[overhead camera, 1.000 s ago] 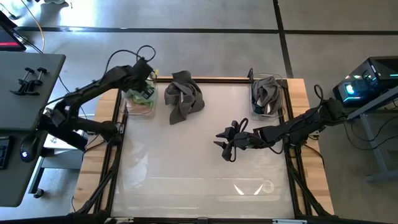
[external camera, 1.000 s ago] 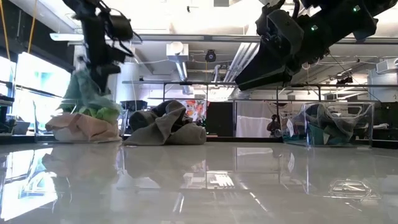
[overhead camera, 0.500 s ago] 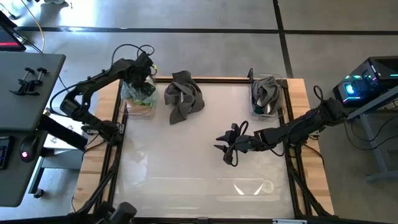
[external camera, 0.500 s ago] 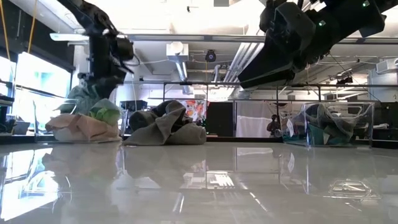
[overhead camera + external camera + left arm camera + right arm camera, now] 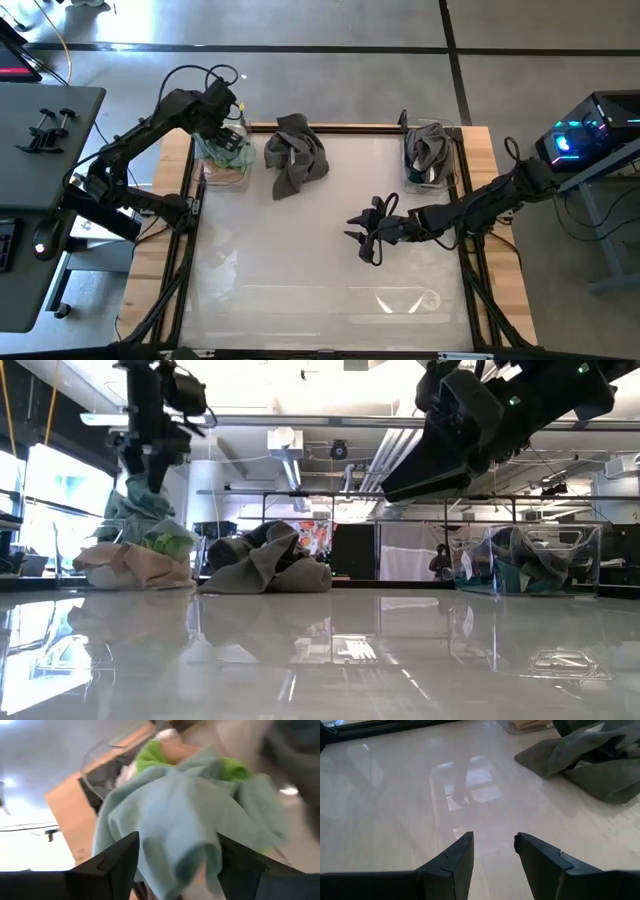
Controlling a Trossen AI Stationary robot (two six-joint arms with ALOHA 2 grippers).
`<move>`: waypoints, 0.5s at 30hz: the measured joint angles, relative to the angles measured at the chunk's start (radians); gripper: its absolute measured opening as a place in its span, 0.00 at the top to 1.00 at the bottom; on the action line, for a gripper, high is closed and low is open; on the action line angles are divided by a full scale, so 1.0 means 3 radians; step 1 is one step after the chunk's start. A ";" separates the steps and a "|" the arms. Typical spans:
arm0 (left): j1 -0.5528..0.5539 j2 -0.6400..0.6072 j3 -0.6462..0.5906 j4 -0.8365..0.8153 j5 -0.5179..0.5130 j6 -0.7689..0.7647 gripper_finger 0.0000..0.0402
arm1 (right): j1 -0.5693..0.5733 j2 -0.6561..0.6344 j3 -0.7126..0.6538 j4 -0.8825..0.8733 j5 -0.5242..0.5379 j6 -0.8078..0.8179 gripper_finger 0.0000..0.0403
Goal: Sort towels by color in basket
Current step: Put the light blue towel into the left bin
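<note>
Hovering my left tool [image 5: 228, 113] right over the clear bin [image 5: 208, 172] at the table's [image 5: 300, 260] far left corner, fingers a bit over half open and closing, with a towel fold between them. The wrist view shows the pale mint towel [image 5: 190, 815] bunched between my fingers, draped on top of the lime green towel [image 5: 150, 755], with a pink towel [image 5: 125, 565] at the bottom of that pile in the low view.

These things are about as soft as it gets: light, floppy, zero stiffness, nothing to break. They'll sag and trail wherever I pinch them, so my guess is the best hold is a raised fold or bunched ridge near the middle, not a flat edge that slips out.

The dark grey towels [image 5: 295, 152] sit in a crumpled heap on the table just beside that bin, not in any bin yet. Plenty of peaks there to pinch. The other clear bin [image 5: 432, 180] at the far right corner has a grey cloth [image 5: 428, 146] and what looks like a dark teal towel [image 5: 510, 575] in it. I can't spot a cream one for sure.

Left arm is stretched up and out from its base, wrist bent to aim down into the bin. Right tool [image 5: 366, 233] hangs over bare table right of centre, arm reaching in low from the right edge, fingers partly apart and holding nothing.
</note>
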 joint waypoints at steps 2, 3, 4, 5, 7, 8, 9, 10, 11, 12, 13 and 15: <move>0.0031 0.0008 -0.0160 0.0157 -0.0096 -0.0004 0.49 | 0.0000 0.0000 0.0000 0.0001 0.0007 -0.0012 0.62; 0.0048 0.0021 -0.0255 0.0256 -0.0084 -0.0005 0.51 | 0.0000 0.0000 0.0000 0.0001 0.0007 -0.0014 0.62; 0.0066 0.0044 -0.0362 0.0377 -0.0049 -0.0004 0.54 | 0.0000 0.0000 0.0000 0.0001 0.0007 -0.0015 0.62; 0.0081 0.0068 -0.0477 0.0500 -0.0012 -0.0005 0.57 | 0.0001 0.0000 0.0000 0.0001 0.0006 -0.0015 0.62; 0.0108 0.0111 -0.0702 0.0754 0.0028 -0.0003 0.64 | 0.0003 0.0000 0.0000 0.0001 0.0006 -0.0010 0.62; 0.0110 0.0132 -0.0801 0.0900 0.0026 0.0012 0.67 | 0.0003 0.0000 0.0000 0.0001 0.0006 -0.0003 0.62; 0.0110 0.0156 -0.0898 0.1038 0.0027 0.0022 0.70 | 0.0003 0.0000 0.0000 0.0001 0.0005 0.0005 0.62; 0.0110 0.0188 -0.0982 0.1139 0.0038 0.0051 0.74 | 0.0003 0.0000 0.0000 0.0001 0.0006 0.0008 0.62; 0.0110 0.0218 -0.1047 0.1197 0.0059 0.0099 0.77 | 0.0003 0.0000 0.0000 0.0001 0.0006 0.0008 0.62; 0.0110 0.0242 -0.1086 0.1230 0.0068 0.0143 0.80 | 0.0003 0.0000 0.0000 0.0001 0.0005 0.0008 0.62; 0.0110 0.0259 -0.1102 0.1240 0.0069 0.0199 0.82 | 0.0003 0.0000 0.0000 0.0001 0.0005 0.0008 0.62; 0.0110 0.0268 -0.1096 0.1255 0.0073 0.0353 0.85 | 0.0003 0.0000 0.0000 0.0001 0.0005 -0.0007 0.62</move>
